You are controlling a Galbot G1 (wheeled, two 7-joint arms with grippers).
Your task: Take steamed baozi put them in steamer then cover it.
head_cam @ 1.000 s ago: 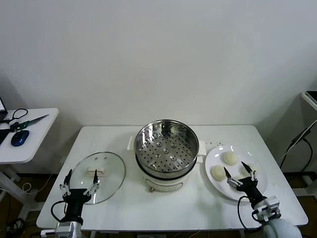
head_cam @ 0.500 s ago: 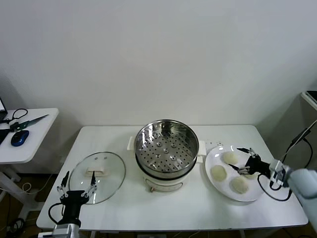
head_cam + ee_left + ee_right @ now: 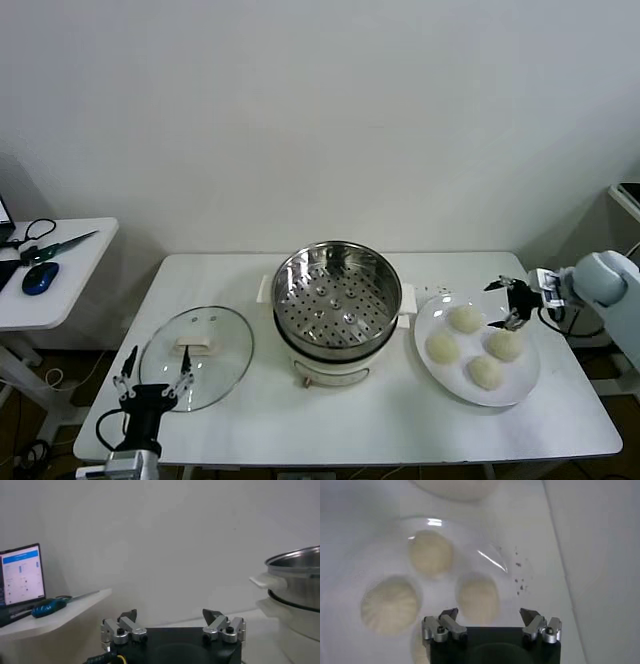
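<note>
Four steamed baozi point(image 3: 466, 319) lie on a white plate point(image 3: 432, 318) at the right end of the table point(image 3: 380, 420), just beside the steamer point(image 3: 337, 300), whose perforated basket holds nothing yet. The right gripper point(image 3: 508, 302) hovers over the plate's far edge with its fingers point(image 3: 448, 616) spread apart and grasping nothing; in the right wrist view one bun sits almost between them. The buns look soft, light and easily dented, with smooth skin that may be slightly tacky, so a gentle pinch low across the widest part of the dome, from directly above, seems safest; squeezing hard would likely crush the dough. They lie close together, so the fingers need to slip into the gaps without nudging a neighbour. The cover point(image 3: 197, 355) rests flat on the table to the steamer's left, best taken by its cream handle, being glass. The left gripper point(image 3: 153, 380) waits at its near edge, fingers point(image 3: 127, 616) released.
</note>
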